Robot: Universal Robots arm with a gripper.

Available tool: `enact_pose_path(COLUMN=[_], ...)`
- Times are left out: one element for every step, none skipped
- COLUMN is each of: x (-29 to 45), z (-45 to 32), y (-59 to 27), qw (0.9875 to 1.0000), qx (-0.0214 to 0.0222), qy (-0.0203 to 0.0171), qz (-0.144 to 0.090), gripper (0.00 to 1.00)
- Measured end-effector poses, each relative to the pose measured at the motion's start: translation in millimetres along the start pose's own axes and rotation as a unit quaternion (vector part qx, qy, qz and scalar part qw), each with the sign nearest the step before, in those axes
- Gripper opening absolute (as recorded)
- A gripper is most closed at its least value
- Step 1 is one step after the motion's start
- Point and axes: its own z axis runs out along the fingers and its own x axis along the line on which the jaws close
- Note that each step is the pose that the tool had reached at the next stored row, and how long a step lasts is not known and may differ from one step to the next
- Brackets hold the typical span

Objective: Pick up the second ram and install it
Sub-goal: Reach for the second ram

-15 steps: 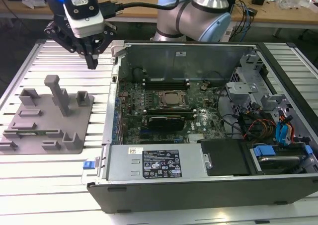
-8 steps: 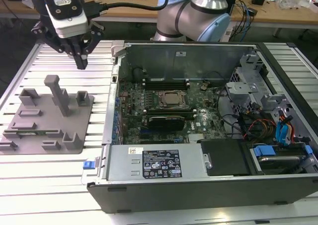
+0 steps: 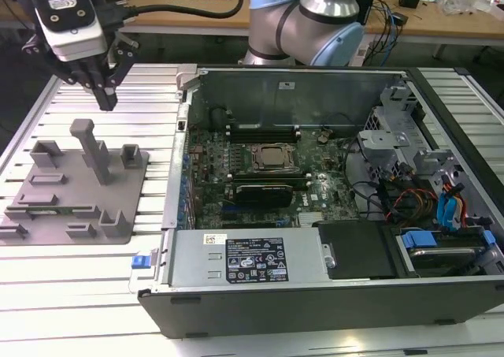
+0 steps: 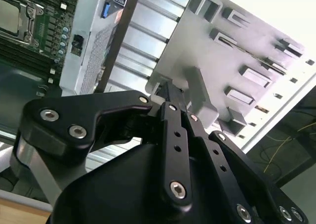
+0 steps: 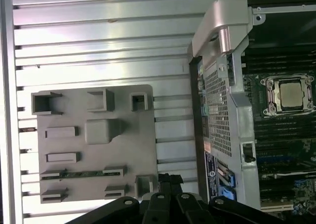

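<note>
Hand (image 3: 107,101) hanging over the holder plate (image 3: 79,185), second ram (image 3: 61,210) not picked up yet

On the exterior view's left, the gray plate sits on the ribbed surface (image 3: 79,282) with the ram, a thin green stick, lying in a slot along its near edge. Hand's up by the tall post (image 3: 90,140), fingers (image 3: 101,89) pressed together on nothing, well apart from the ram. Open PC case (image 3: 315,310) with its motherboard (image 3: 213,148) sits on the exterior view's right.
</note>
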Motion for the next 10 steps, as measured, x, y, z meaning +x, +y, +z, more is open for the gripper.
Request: enact_pose_path(x=[2.7, 7.2, 11.8, 16.0, 19.3, 22.5, 26.5, 30.1, 32.9, 35.2], z=[0.0, 0.1, 0.1, 0.1, 0.1, 0.2, 0.2, 0.2, 0.2, 0.2], y=[-0.2, -0.5, -0.9, -1.2, -1.5, -1.7, -2.0, -2.3, -2.5, -2.7], qw=[1.0, 1.0, 1.0, 1.0, 1.0, 1.0, 1.0, 1.0, 1.0, 1.0], qx=[0.0, 0.0, 0.0, 0.0, 0.0, 0.0, 0.0, 0.0, 0.0, 0.0], qy=[0.0, 0.0, 0.0, 0.0, 0.0, 0.0, 0.0, 0.0, 0.0, 0.0], qz=[0.0, 0.0, 0.0, 0.0, 0.0, 0.0, 0.0, 0.0, 0.0, 0.0], gripper=[0.08, 0.08, 0.08, 0.08, 0.08, 0.08, 0.08, 0.08, 0.08, 0.08])
